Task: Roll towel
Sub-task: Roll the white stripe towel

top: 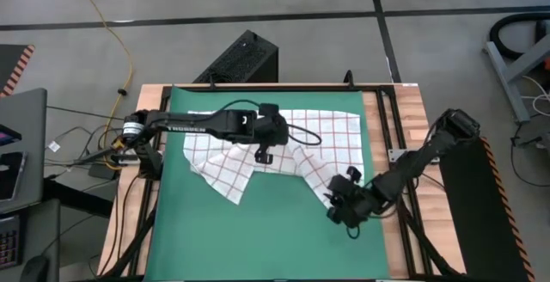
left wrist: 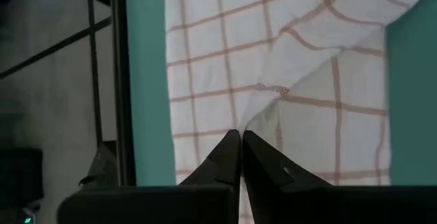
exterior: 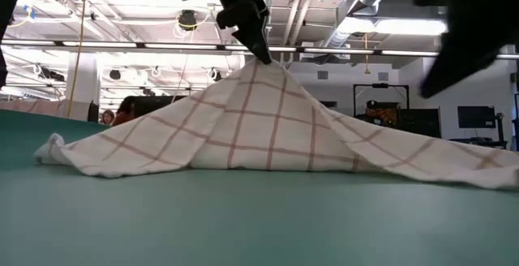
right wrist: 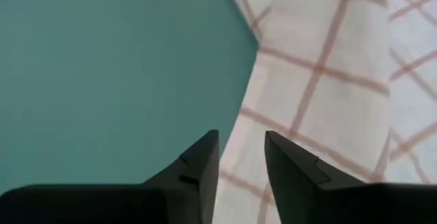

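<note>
One camera looks straight down over the whole table point(top: 391, 119), another sits level at mat height facing the room, and both close wrist cameras share the towel point(top: 284, 149) with them.

The towel point(top: 284, 144) covered the far half of the green mat point(top: 258, 239), pinched up into a peak under the left gripper point(top: 263, 151). The right gripper point(top: 337, 203) stood at its near right edge. The mat's near half lay bare, open to passage.
</note>
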